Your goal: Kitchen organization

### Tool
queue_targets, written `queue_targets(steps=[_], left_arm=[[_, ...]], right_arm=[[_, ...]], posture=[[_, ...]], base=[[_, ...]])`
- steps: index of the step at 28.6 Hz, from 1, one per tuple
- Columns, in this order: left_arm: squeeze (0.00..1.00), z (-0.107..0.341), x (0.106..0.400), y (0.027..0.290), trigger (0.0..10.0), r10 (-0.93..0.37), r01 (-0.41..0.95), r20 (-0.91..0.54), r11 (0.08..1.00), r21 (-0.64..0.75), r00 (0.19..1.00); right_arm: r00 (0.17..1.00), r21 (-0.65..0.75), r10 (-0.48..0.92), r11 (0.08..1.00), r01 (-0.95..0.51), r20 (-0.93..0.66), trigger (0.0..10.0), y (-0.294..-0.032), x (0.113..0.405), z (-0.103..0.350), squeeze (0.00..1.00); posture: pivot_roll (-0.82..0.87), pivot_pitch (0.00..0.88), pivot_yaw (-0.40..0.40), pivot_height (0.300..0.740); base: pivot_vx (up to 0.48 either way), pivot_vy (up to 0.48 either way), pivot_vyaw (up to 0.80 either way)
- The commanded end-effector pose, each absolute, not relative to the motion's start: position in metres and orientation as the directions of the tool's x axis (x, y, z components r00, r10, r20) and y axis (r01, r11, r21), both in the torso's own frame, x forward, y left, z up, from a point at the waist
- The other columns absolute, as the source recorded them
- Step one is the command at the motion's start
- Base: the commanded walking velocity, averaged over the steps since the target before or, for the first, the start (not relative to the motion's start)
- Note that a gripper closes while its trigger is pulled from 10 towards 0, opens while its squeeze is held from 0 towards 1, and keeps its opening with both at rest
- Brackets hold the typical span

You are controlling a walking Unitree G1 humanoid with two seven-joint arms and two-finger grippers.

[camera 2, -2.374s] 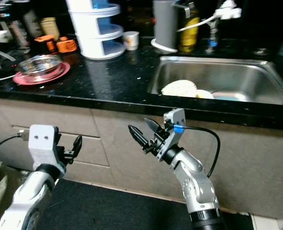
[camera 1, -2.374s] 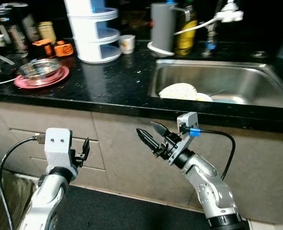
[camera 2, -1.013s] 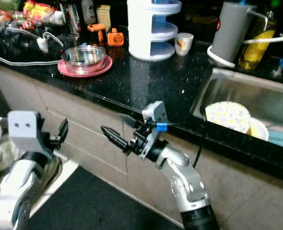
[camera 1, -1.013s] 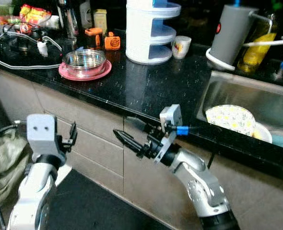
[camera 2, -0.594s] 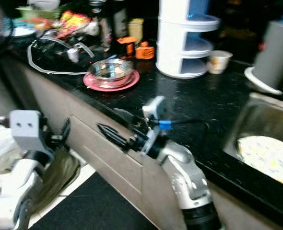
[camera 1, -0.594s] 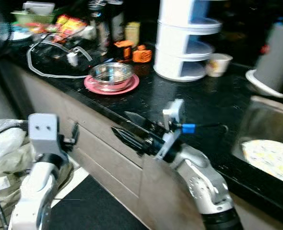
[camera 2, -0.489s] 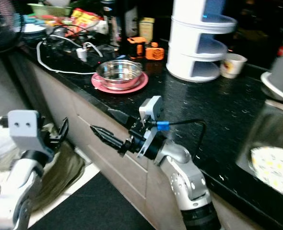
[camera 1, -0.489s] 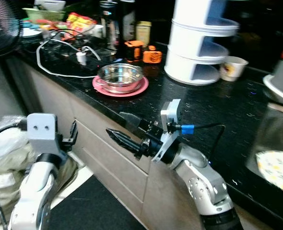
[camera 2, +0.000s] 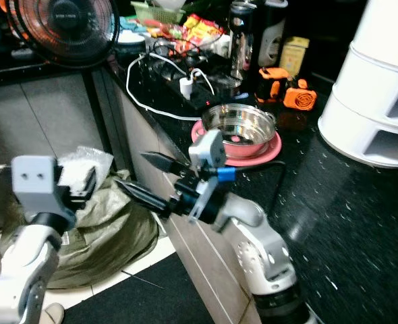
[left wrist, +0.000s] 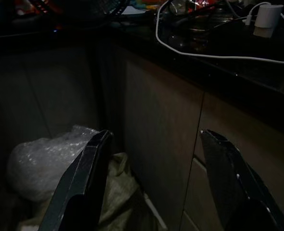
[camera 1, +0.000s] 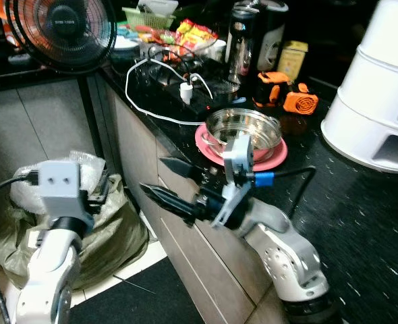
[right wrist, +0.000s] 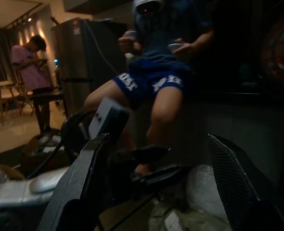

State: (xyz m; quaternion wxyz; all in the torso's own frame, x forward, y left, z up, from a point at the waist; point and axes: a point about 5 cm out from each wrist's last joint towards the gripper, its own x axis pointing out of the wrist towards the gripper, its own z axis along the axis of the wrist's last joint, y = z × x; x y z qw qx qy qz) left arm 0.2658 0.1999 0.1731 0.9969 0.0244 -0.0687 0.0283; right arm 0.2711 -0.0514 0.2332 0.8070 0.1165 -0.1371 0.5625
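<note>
A steel bowl (camera 1: 243, 128) sits on a pink plate (camera 1: 274, 155) on the black counter (camera 1: 361, 202). My right gripper (camera 1: 152, 174) is held out in front of the counter edge, below and left of the bowl, open and holding nothing. My left gripper (camera 1: 101, 192) is low on the left beside the cabinet fronts; in the left wrist view its fingers (left wrist: 82, 183) stand apart with nothing between them. A white tiered rack (camera 1: 381, 101) stands at the right.
A white cable and charger (camera 1: 184, 91) lie on the counter behind the bowl, with orange items (camera 1: 287, 94) and bottles (camera 1: 243, 34). A fan (camera 1: 61, 30) stands at the far left. Bags (camera 1: 115, 233) lie on the floor. A seated person (right wrist: 156, 82) faces the right wrist camera.
The whole view has swung left along the counter: the sink has gone out of sight, the bowl is now central, the fan and bags have appeared. Both grippers stay open.
</note>
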Motion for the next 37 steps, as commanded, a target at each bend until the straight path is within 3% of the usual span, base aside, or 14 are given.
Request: queue_targets(steps=[1, 3, 4, 5, 7, 9, 12, 14, 19, 21, 28, 30, 37], left_arm=[[0.0, 0.169, 0.267, 0.196, 10.0, 0.04, -0.044, 0.119, 0.999, 0.032, 0.992], [0.0, 0.168, 0.267, 0.194, 10.0, 0.034, -0.038, 0.116, 0.999, 0.027, 0.993], [0.0, 0.168, 0.267, 0.192, 10.0, 0.031, -0.034, 0.114, 0.999, 0.027, 0.993], [0.0, 0.168, 0.267, 0.192, 10.0, 0.031, -0.034, 0.114, 0.999, 0.027, 0.993], [0.0, 0.168, 0.268, 0.191, 10.0, 0.025, -0.029, 0.113, 0.999, 0.027, 0.993], [0.0, 0.168, 0.268, 0.19, 10.0, 0.022, -0.026, 0.112, 0.999, 0.027, 0.993], [0.0, 0.167, 0.267, 0.19, 10.0, 0.022, -0.025, 0.111, 0.999, 0.028, 0.994], [0.0, 0.168, 0.268, 0.19, 10.0, 0.017, -0.02, 0.11, 1.0, 0.025, 0.994], [0.0, 0.168, 0.268, 0.189, 10.0, 0.015, -0.017, 0.11, 1.0, 0.023, 0.994], [0.0, 0.169, 0.269, 0.187, 10.0, 0.007, -0.009, 0.112, 1.0, 0.019, 0.994], [0.0, 0.169, 0.269, 0.185, 10.0, 0.001, -0.003, 0.113, 1.0, 0.017, 0.994], [0.0, 0.17, 0.269, 0.184, 10.0, 0.0, -0.002, 0.113, 1.0, 0.017, 0.994], [0.0, 0.177, 0.267, 0.184, 10.0, -0.017, 0.014, 0.13, 1.0, 0.028, 0.991]], right_arm=[[0.347, 0.044, 0.862, 0.357, -0.933, 0.368, 10.0, -0.058, 0.272, 0.237, 0.0], [0.426, 0.007, 0.827, 0.455, -0.89, 0.368, 10.0, -0.061, 0.282, 0.254, 0.0], [0.506, -0.031, 0.788, 0.55, -0.835, 0.35, 10.0, -0.064, 0.291, 0.261, 0.0], [0.506, -0.031, 0.788, 0.55, -0.835, 0.35, 10.0, -0.064, 0.291, 0.261, 0.0], [0.627, -0.097, 0.715, 0.68, -0.727, 0.31, 10.0, -0.076, 0.308, 0.274, 0.0], [0.666, -0.21, 0.695, 0.718, -0.664, 0.272, 10.0, -0.089, 0.315, 0.285, 0.0], [0.675, -0.25, 0.695, 0.719, -0.648, 0.25, 10.0, -0.093, 0.316, 0.287, 0.0], [0.759, -0.442, 0.646, 0.705, -0.555, 0.078, 10.0, -0.106, 0.324, 0.282, 0.0], [0.802, -0.515, 0.597, 0.692, -0.506, 0.014, 10.0, -0.111, 0.328, 0.279, 0.0], [0.844, -0.573, 0.529, 0.665, -0.479, -0.092, 10.0, -0.111, 0.335, 0.272, 0.0], [0.846, -0.526, 0.508, 0.68, -0.511, -0.165, 10.0, -0.101, 0.341, 0.266, 0.0], [0.825, -0.476, 0.511, 0.679, -0.559, -0.241, 10.0, -0.088, 0.346, 0.257, 0.0], [0.783, -0.429, 0.494, 0.656, -0.621, -0.378, 10.0, -0.079, 0.351, 0.248, 0.0]], posture=[[0.06, 0.0, -0.039, 0.74], [0.06, 0.0, -0.039, 0.74], [0.06, 0.0, -0.04, 0.74], [0.06, 0.0, -0.04, 0.74], [0.06, 0.0, -0.043, 0.74], [0.06, 0.0, -0.045, 0.74], [0.06, 0.0, -0.045, 0.74], [0.06, 0.0, -0.046, 0.74], [0.06, 0.0, -0.046, 0.74], [0.06, 0.0, -0.048, 0.74], [0.06, 0.0, -0.048, 0.74], [0.07, 0.0, -0.054, 0.74], [0.07, 0.0, -0.061, 0.74]], base=[[0.0, 0.0, 0.0], [0.0, 0.0, 0.0], [0.0, 0.0, 0.0], [0.0, 0.0, 0.0], [0.0, 0.0, 0.0], [0.0, 0.0, 0.0], [0.0, 0.0, 0.0], [0.0, 0.0, 0.0], [0.0, 0.0, 0.0], [0.0, 0.0, 0.0], [0.0, 0.0, 0.0], [0.0, 0.0, 0.0], [0.0, 0.0, 0.0]])
